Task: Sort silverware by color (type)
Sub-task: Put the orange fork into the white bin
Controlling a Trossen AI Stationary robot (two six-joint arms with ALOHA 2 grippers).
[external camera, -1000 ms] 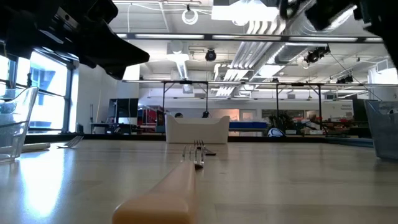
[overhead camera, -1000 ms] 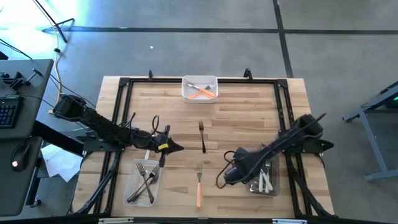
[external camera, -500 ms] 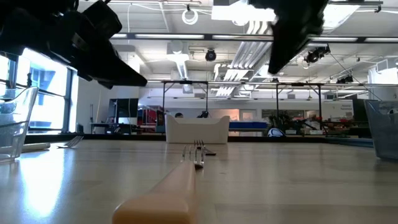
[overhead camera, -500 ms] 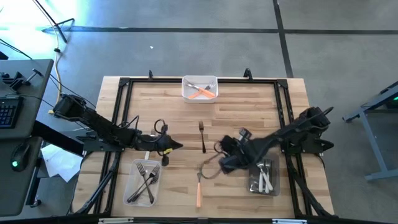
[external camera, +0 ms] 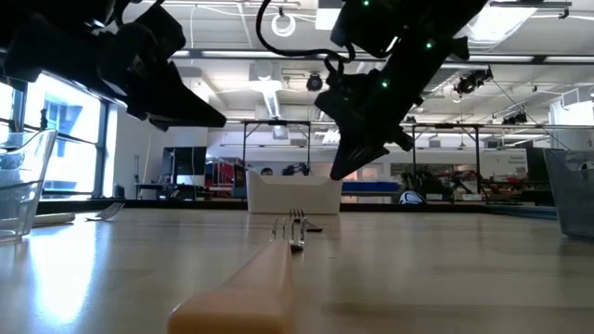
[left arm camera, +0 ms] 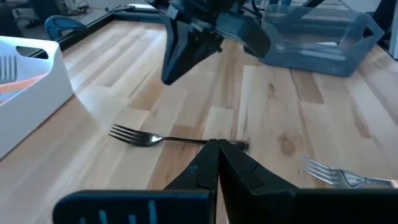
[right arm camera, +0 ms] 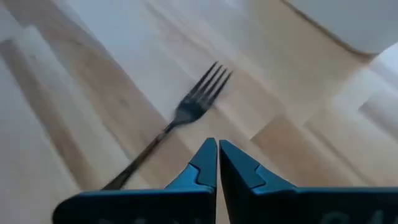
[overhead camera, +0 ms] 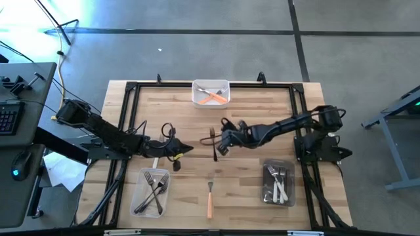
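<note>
- Dark fork (overhead camera: 213,143): flat mid-counter (overhead camera: 262,108), long axis running front-to-back, tines toward the white tray (overhead camera: 210,92).
- Right pincer (overhead camera: 220,145): shut, empty, just beside it (nearer).
- Left pincer (overhead camera: 189,148): shut, farther off.

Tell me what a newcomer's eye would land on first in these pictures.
First, the right gripper, shut, stretched to mid-table just above the dark all-metal fork. The left gripper, also shut, hovers facing it from the fork's other side. Next, an orange-handled fork lies alone near the front edge, between the two clear front trays of forks; a white tray sits at the back.
</note>
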